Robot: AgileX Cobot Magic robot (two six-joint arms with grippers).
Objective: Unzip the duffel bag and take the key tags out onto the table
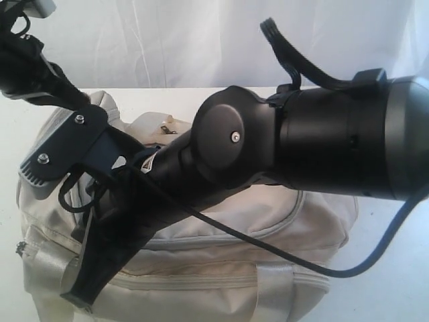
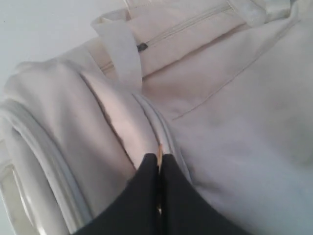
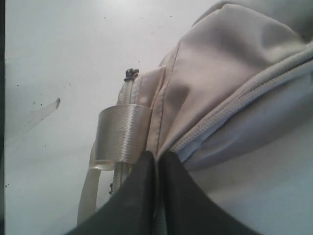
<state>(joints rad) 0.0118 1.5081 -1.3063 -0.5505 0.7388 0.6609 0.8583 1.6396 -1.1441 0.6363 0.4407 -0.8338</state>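
Observation:
The cream-beige duffel bag (image 1: pixel 268 235) lies on the white table (image 1: pixel 395 268), largely behind my two arms. My left gripper (image 2: pixel 159 156) is shut at the bag's pale zipper line (image 2: pixel 164 129), with a thin tan sliver, apparently the zipper pull, between its tips. My right arm reaches across to the bag's left end. There the right gripper (image 3: pixel 157 154) is shut on the bag's fabric edge beside a webbing loop (image 3: pixel 122 134) and the zipper (image 3: pixel 220 117). The key tags are hidden.
My right arm's big black links (image 1: pixel 322 141) and its cable (image 1: pixel 281 255) cover the middle of the exterior view. The right arm's wrist plate (image 1: pixel 60 147) sits over the bag's left top. A white backdrop (image 1: pixel 167 40) stands behind the table.

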